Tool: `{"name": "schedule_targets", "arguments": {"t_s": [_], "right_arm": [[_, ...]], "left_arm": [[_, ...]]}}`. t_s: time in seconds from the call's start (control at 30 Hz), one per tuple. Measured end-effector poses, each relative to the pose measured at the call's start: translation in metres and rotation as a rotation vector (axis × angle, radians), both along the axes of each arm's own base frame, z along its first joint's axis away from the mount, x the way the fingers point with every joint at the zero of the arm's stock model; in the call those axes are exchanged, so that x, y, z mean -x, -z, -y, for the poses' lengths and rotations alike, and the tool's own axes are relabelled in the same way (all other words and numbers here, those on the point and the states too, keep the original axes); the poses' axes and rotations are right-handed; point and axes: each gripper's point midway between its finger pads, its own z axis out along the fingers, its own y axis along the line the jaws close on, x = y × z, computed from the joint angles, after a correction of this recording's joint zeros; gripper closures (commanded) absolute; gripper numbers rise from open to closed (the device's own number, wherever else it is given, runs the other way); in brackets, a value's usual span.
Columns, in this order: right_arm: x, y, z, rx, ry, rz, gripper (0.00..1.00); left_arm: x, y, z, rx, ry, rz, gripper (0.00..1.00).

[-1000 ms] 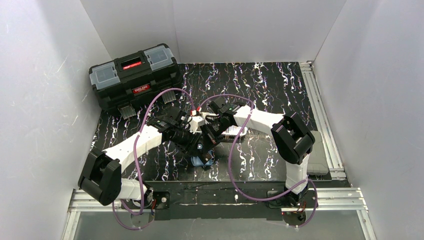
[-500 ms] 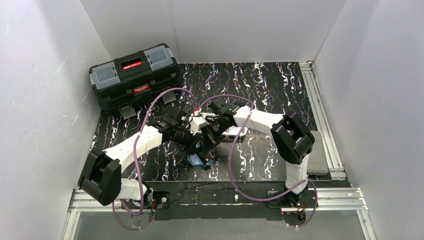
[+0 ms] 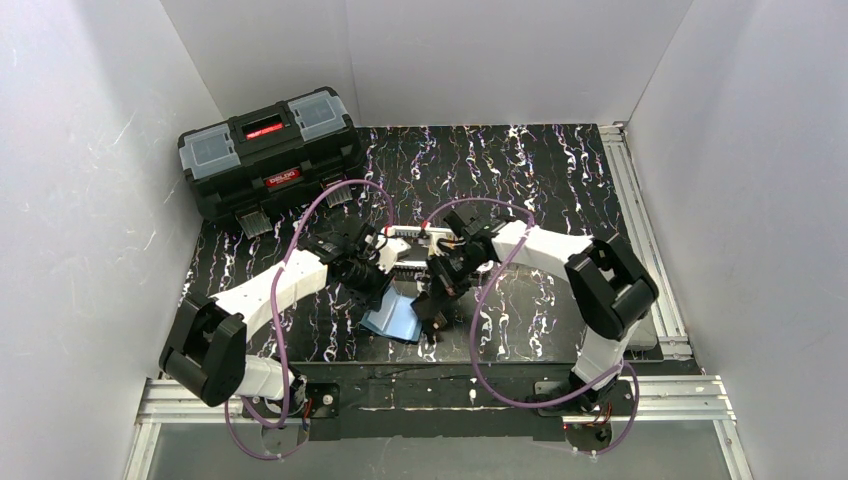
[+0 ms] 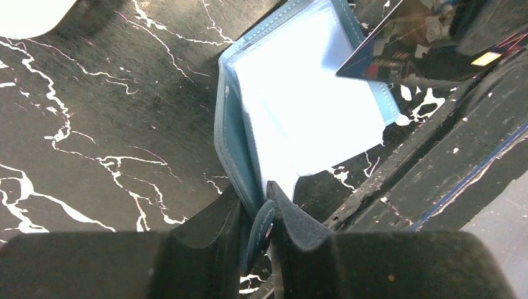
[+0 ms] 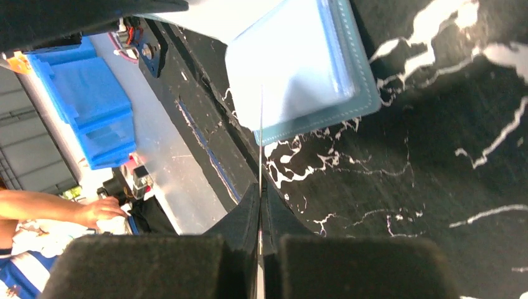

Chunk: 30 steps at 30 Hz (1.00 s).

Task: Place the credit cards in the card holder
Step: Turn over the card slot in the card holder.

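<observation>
Now, left fingers (image 4: 280,215) clamped on edge of open card holder (image 4: 299,112), right fingers (image 5: 272,215) clamped on dark credit card (image 4: 405,43), corner over the sleeves

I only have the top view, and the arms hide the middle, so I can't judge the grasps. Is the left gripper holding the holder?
Observer: Yes. In the left wrist view the left gripper pinches one cover edge of the holder.
Operator: Is the holder open?
Observer: Yes, open like a booklet, with its pale inner sleeves showing.
Operator: And the right gripper?
Observer: The right gripper is shut on a card, seen edge-on. The card's front end is over the holder, but I can't tell whether it is in a sleeve.
</observation>
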Motion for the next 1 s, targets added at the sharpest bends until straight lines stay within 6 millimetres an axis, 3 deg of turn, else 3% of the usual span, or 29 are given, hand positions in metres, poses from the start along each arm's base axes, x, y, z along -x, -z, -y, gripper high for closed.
{"name": "schedule_targets", "arguments": {"t_s": [0.13,0.37,1.0], "right_arm": [[0.008,0.001,0.017,0.008,0.033,-0.016,0.99],[0.021,0.007,0.029,0.024,0.044,-0.044,0.99],[0.016,0.022,0.025,0.056,0.039,-0.070,0.99]], "left_arm": [[0.002,-0.004,0.002,0.008,-0.020,-0.024,0.86],[0.002,-0.007,0.004,0.014,-0.046,-0.037,0.86],[0.002,-0.007,0.005,0.017,-0.065,-0.048,0.86]]}}
